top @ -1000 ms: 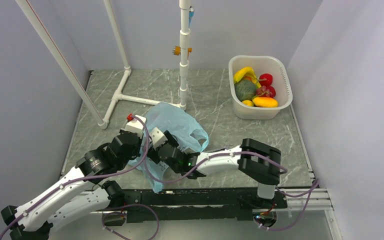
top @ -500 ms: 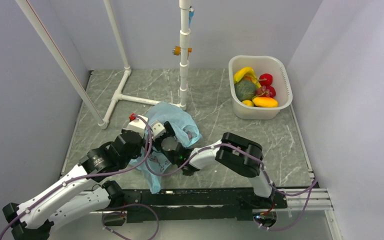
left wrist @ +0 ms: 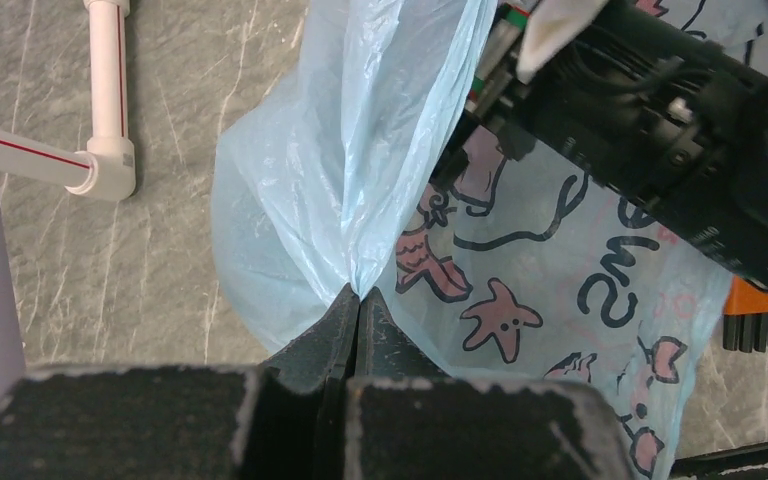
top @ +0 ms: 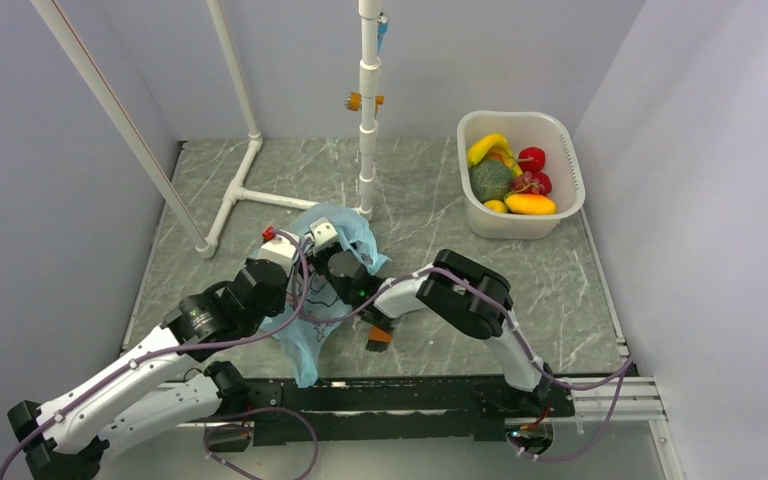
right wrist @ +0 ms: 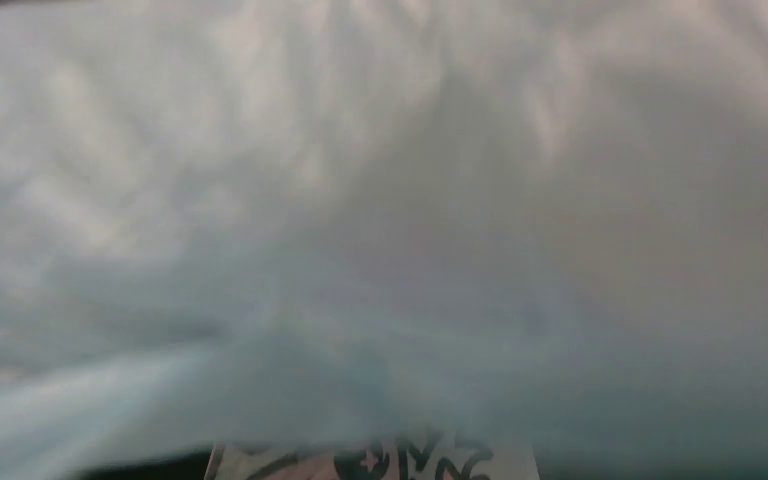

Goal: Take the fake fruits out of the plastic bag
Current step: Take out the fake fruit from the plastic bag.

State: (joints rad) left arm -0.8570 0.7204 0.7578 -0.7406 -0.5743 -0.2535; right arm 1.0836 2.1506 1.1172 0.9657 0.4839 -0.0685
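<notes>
The left gripper is clenched on a gathered fold of the plastic bag; its two dark fingers meet with the thin light-blue film pinched between them. From that pinch the bag fans upward and to the right across the left wrist view.

The panel facing the camera carries a pink-and-white cartoon print with dark outlines: a starfish with a face, a mermaid-like figure and other small sea creatures. Beside them run large dark rounded letters that seem to read "Sme"; the rest of the word is covered by the black body of the right arm, which lies across the bag.

The right gripper is pushed against or into the bag's upper part. Its own camera is filled with blurred blue film, a strip of unreadable dark print showing at the bottom edge, and its jaws are wide apart.

The bag lies crumpled on the grey marbled table, near the foot of a white pipe stand.

The fake fruits sit well apart from it, in a white perforated tub at the far right: banana, red round fruit, grape bunch and mango, next to a dark green melon.
</notes>
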